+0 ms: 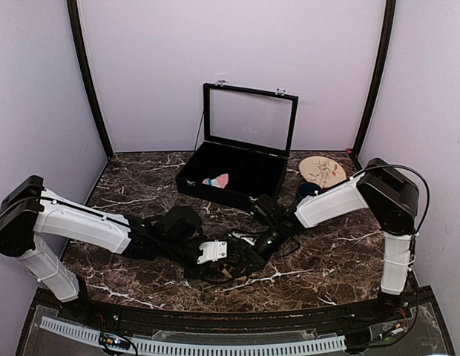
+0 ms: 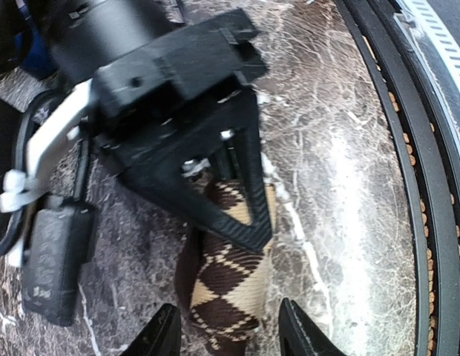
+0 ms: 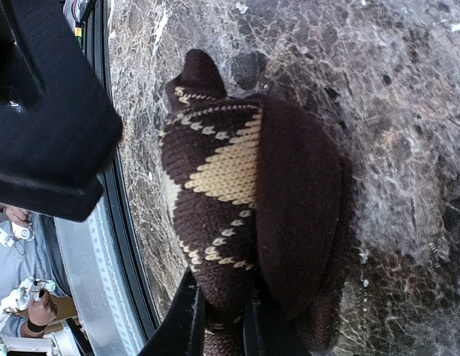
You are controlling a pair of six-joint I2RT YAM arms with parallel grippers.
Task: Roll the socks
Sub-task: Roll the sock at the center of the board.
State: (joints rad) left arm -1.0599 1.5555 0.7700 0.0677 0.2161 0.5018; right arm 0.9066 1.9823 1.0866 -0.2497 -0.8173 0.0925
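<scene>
Dark brown sock, tan argyle diamonds

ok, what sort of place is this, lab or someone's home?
Probably a lab robot cell, not a home: plain lilac walls box in a marble-look table, with a left arm and a right arm mounted at its near edge.

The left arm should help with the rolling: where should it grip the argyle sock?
Grip the free end of the sock from above, with the left pincer straddling its width. It lies flat and narrow on the table, between the open jaws, while the right pincer pinches it farther along.
</scene>
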